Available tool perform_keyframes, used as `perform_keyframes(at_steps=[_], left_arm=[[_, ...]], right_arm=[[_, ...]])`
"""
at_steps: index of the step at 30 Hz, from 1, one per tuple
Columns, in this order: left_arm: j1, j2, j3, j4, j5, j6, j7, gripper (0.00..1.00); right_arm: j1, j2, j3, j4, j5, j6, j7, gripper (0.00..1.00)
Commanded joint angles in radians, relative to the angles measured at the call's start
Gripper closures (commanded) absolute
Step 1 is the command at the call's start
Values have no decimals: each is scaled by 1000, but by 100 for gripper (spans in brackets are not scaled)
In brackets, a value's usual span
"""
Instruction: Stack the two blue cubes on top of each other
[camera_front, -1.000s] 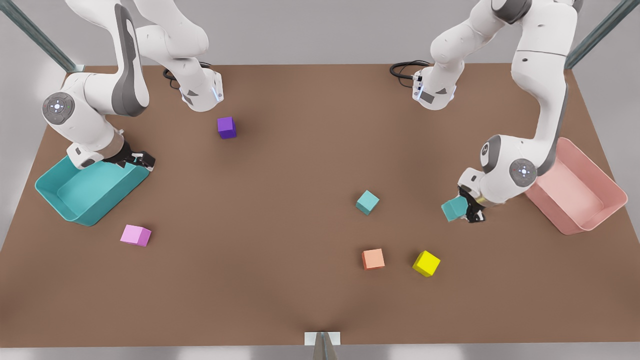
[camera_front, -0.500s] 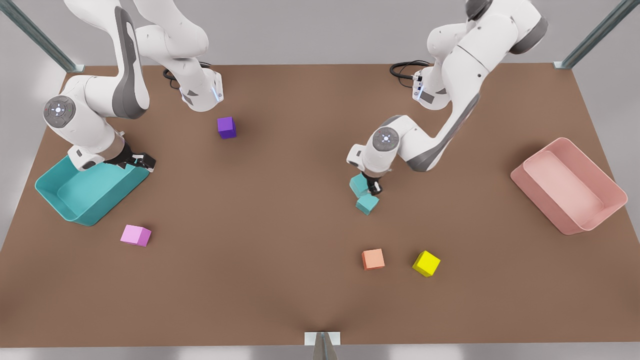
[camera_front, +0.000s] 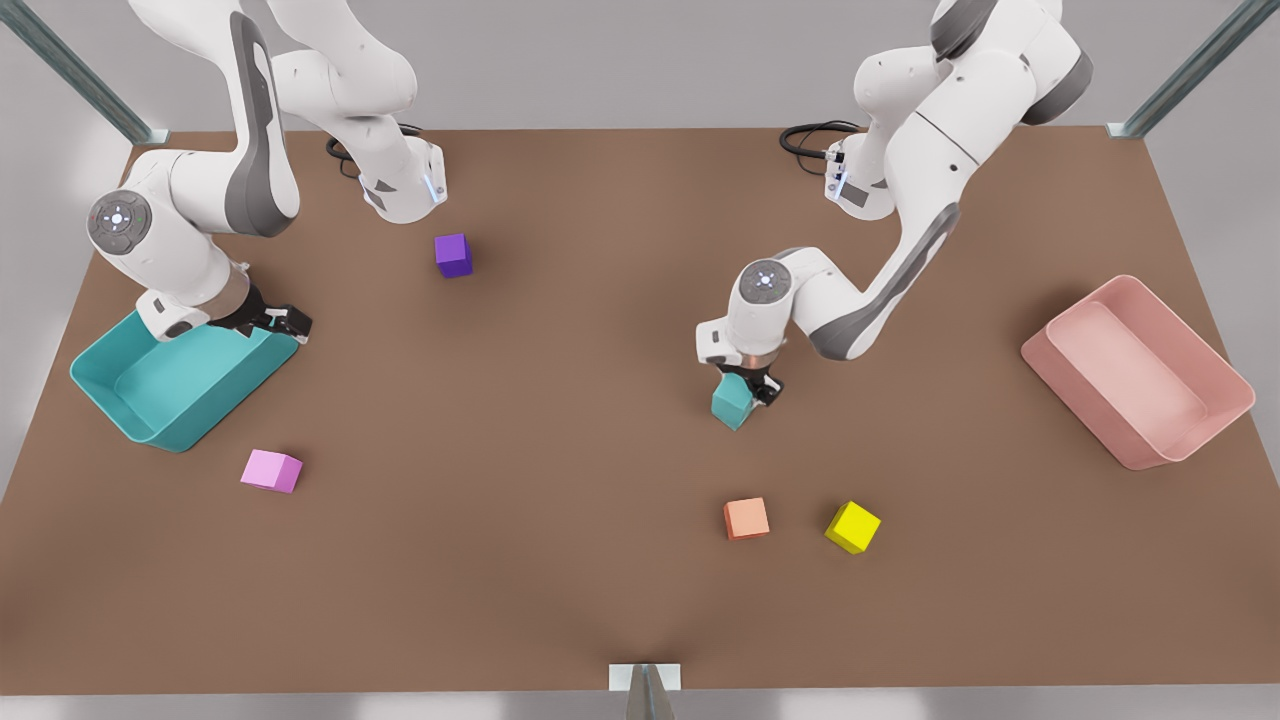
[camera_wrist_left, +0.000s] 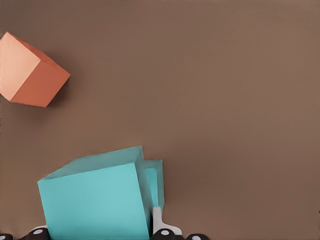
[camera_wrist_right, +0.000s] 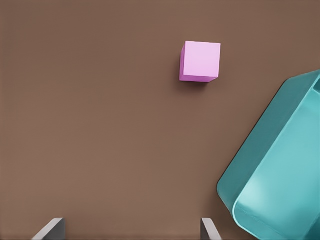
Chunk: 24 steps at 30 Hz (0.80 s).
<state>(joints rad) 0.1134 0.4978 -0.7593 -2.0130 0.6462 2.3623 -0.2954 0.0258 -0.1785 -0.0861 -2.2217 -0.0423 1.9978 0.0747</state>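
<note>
One teal cube (camera_front: 733, 401) sits directly over the second teal cube (camera_wrist_left: 154, 182) mid-surface, clamped by the left end effector (camera_front: 745, 385). The right end effector (camera_front: 272, 321) waits with fingers (camera_wrist_right: 50, 230) spread, over the teal bin (camera_front: 150, 400) rim, near a pink cube (camera_wrist_right: 200, 61).

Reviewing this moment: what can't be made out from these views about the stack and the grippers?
- Lower blue cube: mostly hidden behind the held blue cube in the left wrist view; whether they touch is unclear.
- Front view: the left gripper and its wrist cover the stack's top.
- Right gripper: cut off by the frame edge.
</note>
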Motion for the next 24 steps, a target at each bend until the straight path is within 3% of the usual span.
perform_keyframes(at_steps=[1,24], left_arm=[[8,-2,0,-7,13,-1,-415,41],[-8,1,-12,-47,15,-9,-487,41]], right_arm=[[-1,1,0,0,1,-1,-3,0],[0,1,0,0,2,-2,-3,0]])
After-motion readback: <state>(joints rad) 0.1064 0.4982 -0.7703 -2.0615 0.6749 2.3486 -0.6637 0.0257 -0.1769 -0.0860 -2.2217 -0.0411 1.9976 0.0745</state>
